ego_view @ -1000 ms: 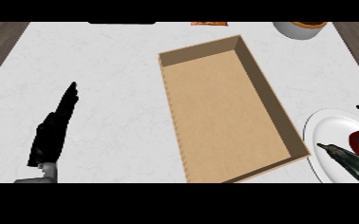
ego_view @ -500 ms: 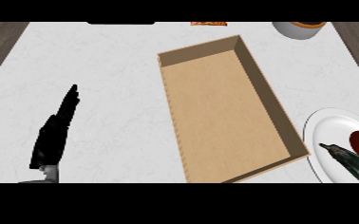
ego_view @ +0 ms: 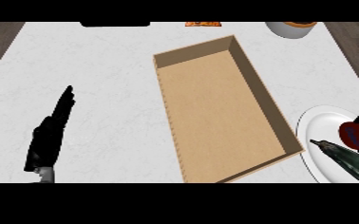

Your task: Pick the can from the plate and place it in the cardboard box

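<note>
The counter (ego_view: 105, 76), a white marbled top, fills the view; a strip of darker floor or edge shows at 10 and 2 o'clock. The box (ego_view: 263, 90), open-topped cardboard with nothing in it, lies across the middle, its long axis running from 12 toward 5 o'clock.

At 4 o'clock, just beside the box's near right corner, sits the plate (ego_view: 316, 137), white and cut off by the view's edge. On it, at the far right, a dark red rounded shape shows: the can (ego_view: 349, 135), mostly out of view. A dark green vegetable with a stem lies on the plate at 4 o'clock. At most a sliver of the right hand shows at the right edge, apparently not yet wrapped around the can, though most of the hand lies outside the view.

The left hand (ego_view: 49, 135) rests at 8 o'clock, well apart from the box, fingers straight and holding nothing.

Small things line the far edge: a black slab (ego_view: 116, 24) at 11 o'clock, an orange item (ego_view: 203, 24) at 12, a pale cup (ego_view: 291, 28) at 1.

By my reading the reach is under way and the pick not yet made. Next the right hand would need to close round the can, lift it clear of the plate's rim, carry it toward 10 o'clock over the box's wall, and lower it inside.
</note>
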